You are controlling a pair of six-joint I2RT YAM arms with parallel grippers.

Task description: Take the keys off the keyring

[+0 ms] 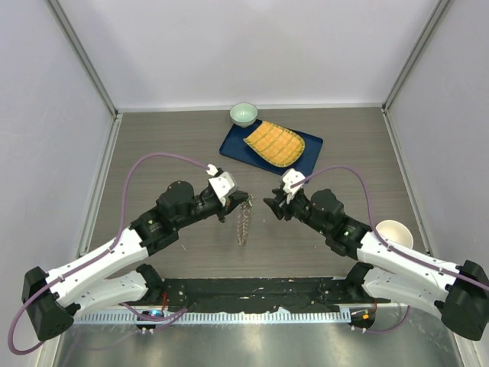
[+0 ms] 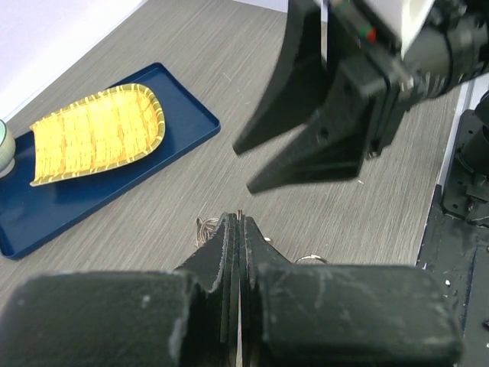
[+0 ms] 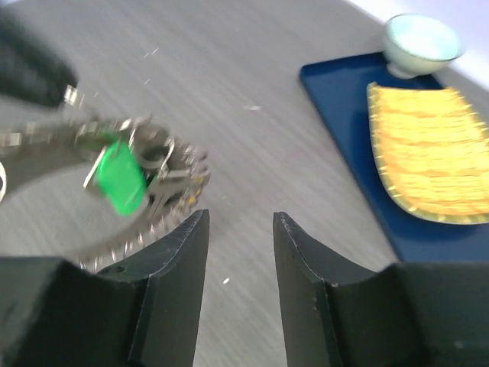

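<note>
Keys [image 1: 243,223] dangle in a bunch from the keyring [image 3: 46,149], pinched in the left gripper's [image 2: 238,223] closed jaws over mid-table. The right gripper [image 3: 241,222], jaws half apart and empty, faces them just beside. Beyond lies a blue tray [image 1: 309,145] bearing a yellow woven dish [image 1: 275,144], then a pale bowl [image 1: 244,114].

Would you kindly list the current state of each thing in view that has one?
left gripper: jaws shut on the keyring.
right gripper: jaws open, holding nothing.
keyring: hanging from the left gripper.
keys: threaded on the keyring.
woven mat: flat on the blue tray.
green bowl: upright by the tray's far corner.
cream bowl: upright beside the right arm.
</note>
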